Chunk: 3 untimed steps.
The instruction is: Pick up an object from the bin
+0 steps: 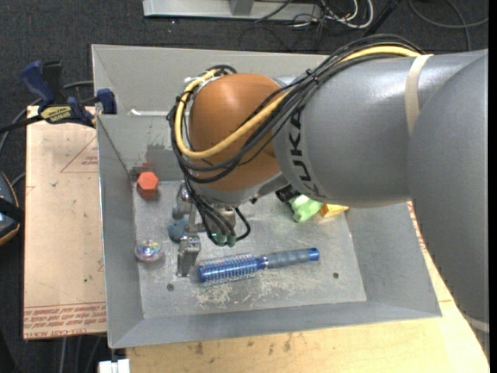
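A blue hairbrush [256,265] is lying toward the near wall of the grey bin [233,317], its bristled head pointing left. The claw [186,255] is hanging low just left of that head; whether it is open or closed cannot be told. An orange block [147,183] is sitting far-left of it, and a green piece [304,207] is lying to the right.

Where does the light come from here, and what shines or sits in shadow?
In the camera view the light seems to come from above: the orange cover is brightest on top, the arm shadows the bin floor beneath it, around the green thing, the small shiny thing left of the gripper glints, and the blue hairbrush lies in open light.
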### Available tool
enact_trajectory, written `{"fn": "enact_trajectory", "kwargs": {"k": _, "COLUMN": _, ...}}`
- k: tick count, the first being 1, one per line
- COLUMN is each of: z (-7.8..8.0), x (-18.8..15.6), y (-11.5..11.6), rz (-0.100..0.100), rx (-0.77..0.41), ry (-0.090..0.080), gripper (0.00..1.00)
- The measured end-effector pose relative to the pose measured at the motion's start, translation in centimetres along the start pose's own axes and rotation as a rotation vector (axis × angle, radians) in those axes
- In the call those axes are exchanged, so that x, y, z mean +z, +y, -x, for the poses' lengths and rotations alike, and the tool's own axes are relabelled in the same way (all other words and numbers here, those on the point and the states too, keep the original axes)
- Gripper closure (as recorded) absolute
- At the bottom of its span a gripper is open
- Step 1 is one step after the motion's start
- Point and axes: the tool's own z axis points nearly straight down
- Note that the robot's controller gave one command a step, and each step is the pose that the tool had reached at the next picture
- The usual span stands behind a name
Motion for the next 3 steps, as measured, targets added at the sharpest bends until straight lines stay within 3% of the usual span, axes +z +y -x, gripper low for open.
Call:
{"fn": "enact_trajectory", "kwargs": {"k": 1, "z": 0.1, "x": 8.1, "y": -6.3, "rz": -0.004, "rx": -0.109, "ry": 0.000, "gripper": 0.00}}
{"fn": "enact_trajectory", "kwargs": {"k": 2, "z": -1.3, "x": 12.1, "y": -9.2, "rz": 0.002, "rx": -0.116, "ry": -0.010, "gripper": 0.00}}
{"fn": "enact_trajectory", "kwargs": {"k": 3, "z": -1.1, "x": 11.8, "y": -9.0, "rz": 0.004, "rx": -0.117, "ry": -0.015, "gripper": 1.00}}
